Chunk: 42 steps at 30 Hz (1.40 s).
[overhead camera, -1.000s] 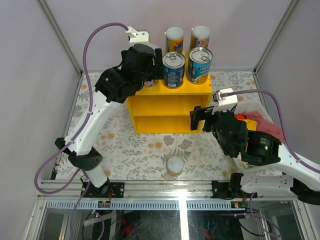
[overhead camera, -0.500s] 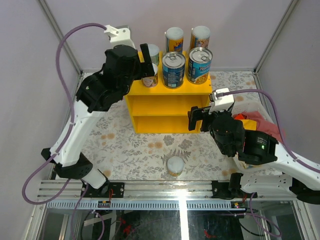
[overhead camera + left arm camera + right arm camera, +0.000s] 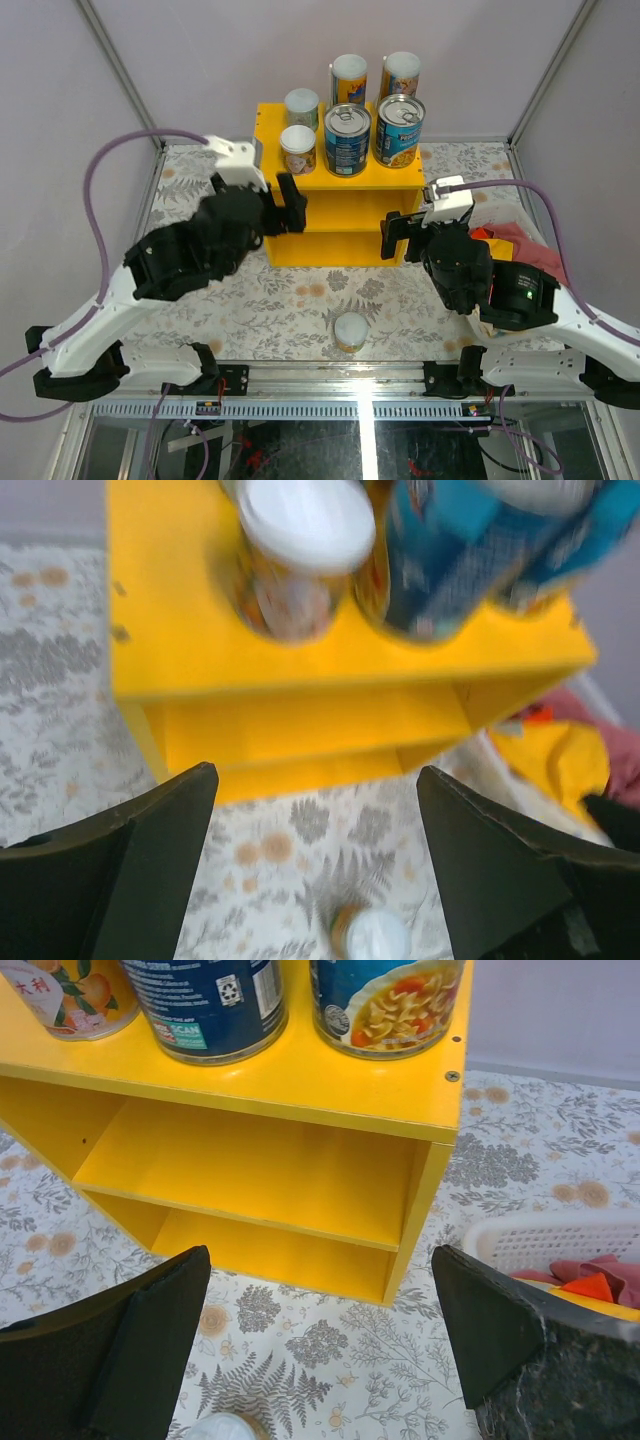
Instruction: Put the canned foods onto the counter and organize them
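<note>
Black and wide open, the left gripper (image 3: 290, 203) holds nothing. It hangs just in front of the left side of the yellow counter (image 3: 345, 200). The right gripper (image 3: 407, 235) is wide open and empty too, near the counter's right front corner.

Six cans stand on the counter top. Two small cans (image 3: 298, 150) are at the left, two blue tins (image 3: 347, 140) are in front, and two tall cans (image 3: 350, 78) are behind them. I think they are set in rows so they all fit.

One last small can (image 3: 351, 332) stands alone on the flowery table (image 3: 250, 290). It is between the two arms and well apart from the counter. Nothing blocks the way to it. A white basket (image 3: 540, 1238) of cloth sits off to the right.
</note>
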Each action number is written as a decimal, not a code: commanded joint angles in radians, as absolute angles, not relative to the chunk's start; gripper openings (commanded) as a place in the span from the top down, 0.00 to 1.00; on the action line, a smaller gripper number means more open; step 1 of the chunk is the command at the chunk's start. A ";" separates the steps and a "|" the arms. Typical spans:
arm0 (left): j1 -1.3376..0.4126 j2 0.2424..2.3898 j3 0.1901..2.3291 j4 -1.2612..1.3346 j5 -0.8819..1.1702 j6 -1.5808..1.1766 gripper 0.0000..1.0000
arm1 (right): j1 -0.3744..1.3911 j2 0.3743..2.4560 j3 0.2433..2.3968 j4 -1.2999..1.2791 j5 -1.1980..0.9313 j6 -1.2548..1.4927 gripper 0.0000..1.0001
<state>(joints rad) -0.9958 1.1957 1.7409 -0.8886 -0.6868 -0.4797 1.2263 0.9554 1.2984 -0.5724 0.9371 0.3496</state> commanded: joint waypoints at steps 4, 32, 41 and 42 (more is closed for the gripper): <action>-1.240 1.124 1.442 -0.807 -0.869 -0.687 0.20 | 1.231 0.914 1.334 -0.595 1.051 0.327 0.01; -1.538 1.292 0.965 -0.446 -0.670 -0.812 0.12 | 0.670 0.916 1.271 -0.681 0.588 0.367 0.01; -1.537 1.376 0.925 -0.417 -0.602 -0.821 0.07 | 0.634 0.909 1.254 -0.688 0.541 0.370 0.01; -1.537 1.388 0.926 -0.419 -0.598 -0.823 0.06 | 0.633 0.910 1.253 -0.687 0.536 0.370 0.01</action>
